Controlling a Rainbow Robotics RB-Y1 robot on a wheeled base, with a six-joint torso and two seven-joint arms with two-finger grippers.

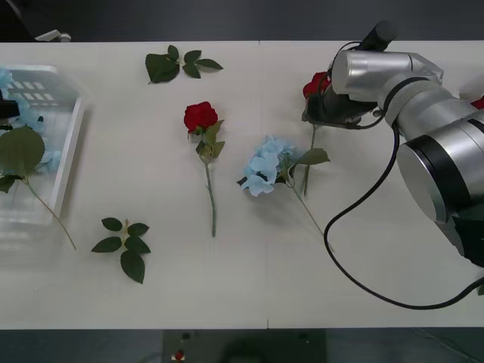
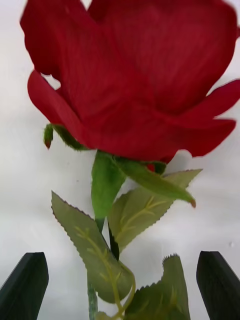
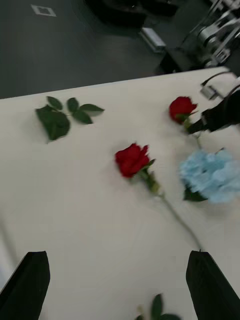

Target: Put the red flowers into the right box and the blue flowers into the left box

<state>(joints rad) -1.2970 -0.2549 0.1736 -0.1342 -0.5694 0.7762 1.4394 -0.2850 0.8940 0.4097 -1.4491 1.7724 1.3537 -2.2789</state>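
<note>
**Two red roses and one blue cluster on the table, more blue in the left box**

Two red flowers lie on the white table (image 1: 249, 295). One red rose (image 1: 200, 116) rests near the middle, its stem running toward the robot. The second red rose (image 1: 315, 83) lies on the right side, partly under the right gripper (image 1: 327, 115). In the right wrist view this rose (image 2: 140, 75) sits just ahead of the black fingers (image 2: 24, 285), which stand spread wide at the two corners, with its stem and leaves between them; nothing is pinched.

One blue flower (image 1: 266, 164) lies between the two roses, nearer the robot, its stem crossing close to the second rose's stem. The left box (image 1: 64, 155) at the table's left edge holds more pale blue petals (image 1: 26, 113) and a large leaf; how many blooms cannot be told.

Two bloomless leaf sprigs lie apart: one (image 1: 178, 63) at the far side, one (image 1: 125, 246) near the robot.

The left gripper (image 3: 120, 285) hovers above the table, fingers spread, holding nothing.
</note>
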